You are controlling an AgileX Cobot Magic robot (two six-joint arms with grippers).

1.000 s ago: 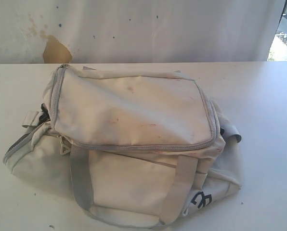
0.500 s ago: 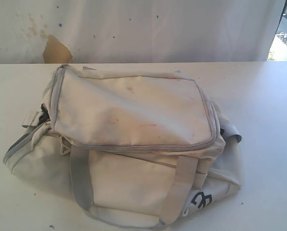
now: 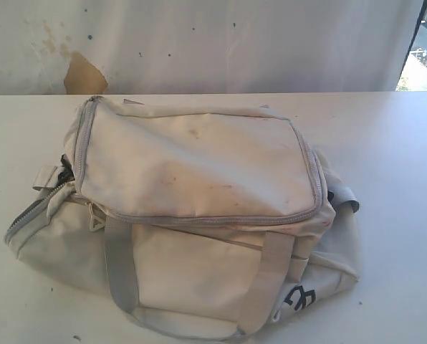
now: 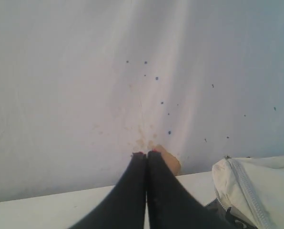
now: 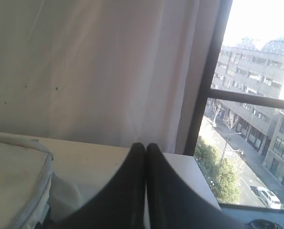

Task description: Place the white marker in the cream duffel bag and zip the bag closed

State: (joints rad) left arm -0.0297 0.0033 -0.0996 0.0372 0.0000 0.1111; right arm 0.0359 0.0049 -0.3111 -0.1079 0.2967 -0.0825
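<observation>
The cream duffel bag lies on the white table, stained, with grey straps and a dark logo at its right end. The grey zipper around its top flap looks shut; a side zipper at its left end gapes, showing dark lining. A corner of the bag shows in the left wrist view and its edge in the right wrist view. The white marker is not in view. My left gripper is shut and empty, away from the bag. My right gripper is shut and empty too. Neither gripper shows in the exterior view.
The white table runs under the bag to a stained white curtain at the back. A window with a dark frame stands past the table's right end.
</observation>
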